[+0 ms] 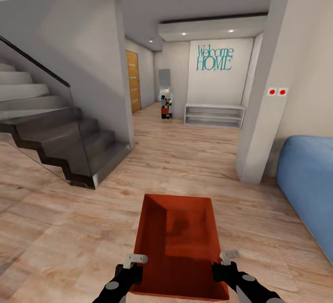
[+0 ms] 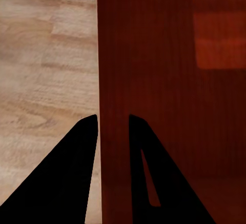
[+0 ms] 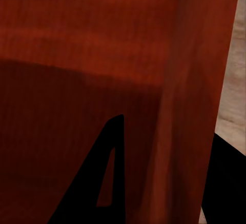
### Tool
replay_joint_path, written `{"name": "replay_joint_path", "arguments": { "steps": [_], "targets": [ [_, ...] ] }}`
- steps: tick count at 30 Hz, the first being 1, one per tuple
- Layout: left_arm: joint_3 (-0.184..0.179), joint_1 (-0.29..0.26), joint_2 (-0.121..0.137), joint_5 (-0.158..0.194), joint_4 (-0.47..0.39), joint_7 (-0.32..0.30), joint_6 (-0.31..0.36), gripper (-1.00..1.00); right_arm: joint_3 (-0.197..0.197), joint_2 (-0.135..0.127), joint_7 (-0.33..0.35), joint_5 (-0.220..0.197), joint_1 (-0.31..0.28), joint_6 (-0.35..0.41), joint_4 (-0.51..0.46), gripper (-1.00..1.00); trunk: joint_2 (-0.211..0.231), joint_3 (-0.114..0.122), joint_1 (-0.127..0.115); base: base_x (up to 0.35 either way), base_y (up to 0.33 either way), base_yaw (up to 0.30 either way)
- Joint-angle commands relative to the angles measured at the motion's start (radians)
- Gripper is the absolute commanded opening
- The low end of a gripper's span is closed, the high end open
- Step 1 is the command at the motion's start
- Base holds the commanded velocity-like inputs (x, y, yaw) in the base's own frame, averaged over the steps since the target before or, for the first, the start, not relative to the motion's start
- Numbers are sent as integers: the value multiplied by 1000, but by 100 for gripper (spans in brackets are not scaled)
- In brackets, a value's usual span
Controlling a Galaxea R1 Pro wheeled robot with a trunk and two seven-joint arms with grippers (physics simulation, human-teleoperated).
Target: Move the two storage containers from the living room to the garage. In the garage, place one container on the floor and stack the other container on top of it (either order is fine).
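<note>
Where the head view is taken first, one orange-red storage container point(image 1: 178, 243) is seen at the lower centre of the frame, held above the pale wood-plank floor point(image 1: 69, 229). Its near rim is in view just above the bottom edge. The left claw point(image 1: 135, 260) is closed on the container's left wall and the right claw point(image 1: 228, 256) on its right wall; both arms are cropped at the lower edge. A staircase point(image 1: 60, 141) with a glass panel is seen at the left, a blue sofa point(image 1: 307, 187), partly cut off, at the right. At the far wall a white shelf point(image 1: 214, 115) stands under "Welcome HOME" lettering point(image 1: 215, 57); a small object beside a mirror point(image 1: 165, 88) cannot be made out.

In the left wrist view, the container wall point(image 2: 110, 80) is clamped between two dark fingers point(image 2: 77, 172), wood floor filling the frame's left.

In the right wrist view, one finger point(image 3: 100, 183) is seen inside the container point(image 3: 102, 55); the outer finger is largely hidden behind the wall.
</note>
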Motion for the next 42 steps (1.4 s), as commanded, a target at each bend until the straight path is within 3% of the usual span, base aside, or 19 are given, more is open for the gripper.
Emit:
{"name": "replay_joint_path", "arguments": {
  "steps": [1, 27, 30, 42],
  "targets": [
    [2, -1, 0, 7, 0, 17, 5, -100, 16, 0, -3, 1, 0, -43, -2, -100, 0, -1, 0, 340, 0, 0],
    [2, -1, 0, 7, 2, 17, 5, -100, 16, 0, -3, 1, 0, -42, -2, -100, 0, -1, 0, 340, 0, 0],
    [-1, 2, 2, 9, -3, 6, 3, -100, -3, -4, 1, 5, -8, 2, 2, -100, 0, -1, 1, 0, 0, 0],
    [14, 2, 2, -5, 1, -8, 5, -100, -4, -1, 1, 13, -9, -2, -1, -100, 0, -1, 1, 82, 5, 0]
  ]
}}
